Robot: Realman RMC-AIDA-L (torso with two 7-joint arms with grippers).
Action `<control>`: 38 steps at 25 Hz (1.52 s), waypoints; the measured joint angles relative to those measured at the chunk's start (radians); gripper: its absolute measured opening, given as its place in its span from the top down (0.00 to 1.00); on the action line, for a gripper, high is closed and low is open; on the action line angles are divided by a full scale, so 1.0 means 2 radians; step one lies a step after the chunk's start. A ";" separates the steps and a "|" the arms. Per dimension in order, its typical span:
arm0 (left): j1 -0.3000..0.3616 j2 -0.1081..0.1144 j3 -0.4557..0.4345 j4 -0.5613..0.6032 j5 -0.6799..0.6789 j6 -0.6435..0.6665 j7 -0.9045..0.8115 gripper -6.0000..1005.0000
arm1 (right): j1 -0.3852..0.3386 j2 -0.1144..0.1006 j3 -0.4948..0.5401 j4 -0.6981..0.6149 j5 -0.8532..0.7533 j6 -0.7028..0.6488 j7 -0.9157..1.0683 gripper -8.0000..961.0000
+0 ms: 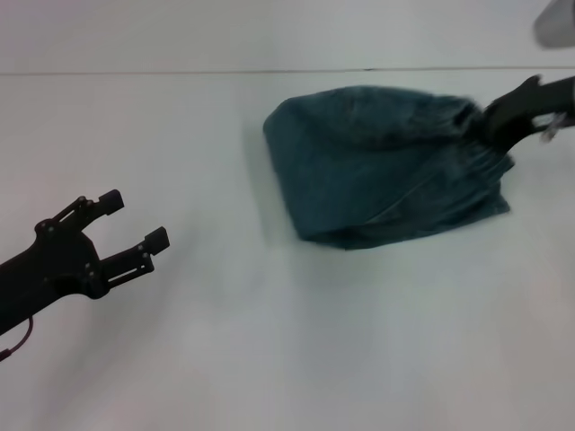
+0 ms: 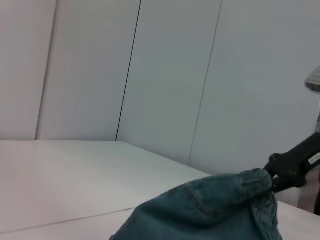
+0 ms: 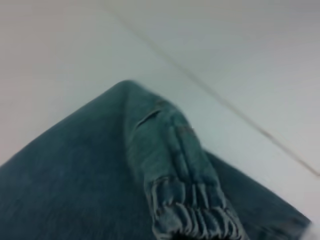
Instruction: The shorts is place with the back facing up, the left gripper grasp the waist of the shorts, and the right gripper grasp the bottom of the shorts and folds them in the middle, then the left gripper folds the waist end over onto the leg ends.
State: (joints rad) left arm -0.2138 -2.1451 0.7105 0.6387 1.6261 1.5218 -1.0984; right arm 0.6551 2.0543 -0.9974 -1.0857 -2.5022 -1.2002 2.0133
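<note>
The shorts (image 1: pixel 377 171) lie folded into a blue-green denim bundle on the white table, right of centre and toward the back. Their puckered waist (image 1: pixel 472 154) faces the right side. My right gripper (image 1: pixel 490 117) reaches in from the far right and is shut on the raised edge of the shorts at that gathered end. In the left wrist view the right gripper (image 2: pixel 280 172) pinches the lifted top of the shorts (image 2: pixel 210 215). The right wrist view shows the denim (image 3: pixel 75 190) and the ruffled waist (image 3: pixel 195 215) close up. My left gripper (image 1: pixel 135 218) hovers open at the near left, well away from the shorts.
The white table (image 1: pixel 269 359) extends all around the shorts. A thin seam (image 1: pixel 180 72) runs across its far side. A grey object (image 1: pixel 557 22) shows at the top right corner. Pale wall panels (image 2: pixel 165 75) stand behind the table.
</note>
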 joint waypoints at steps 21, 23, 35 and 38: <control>-0.002 0.001 0.002 0.001 0.000 0.000 -0.004 0.07 | 0.012 -0.023 0.121 0.031 0.012 -0.041 0.052 0.74; -0.001 0.001 0.001 0.001 0.000 -0.001 -0.003 0.07 | 0.004 -0.023 0.131 0.009 0.012 -0.041 0.058 0.64; 0.002 0.007 -0.005 0.008 0.023 0.028 -0.004 0.07 | -0.093 0.021 0.131 -0.089 0.169 -0.113 -0.042 0.02; 0.005 0.010 -0.024 0.010 0.038 0.054 -0.001 0.07 | -0.134 0.020 0.119 -0.036 0.292 -0.155 -0.127 0.02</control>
State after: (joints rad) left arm -0.2028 -2.1257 0.6621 0.6582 1.7011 1.6296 -1.1000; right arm 0.3880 2.0951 -0.7590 -1.1572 -1.9175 -1.5107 1.7588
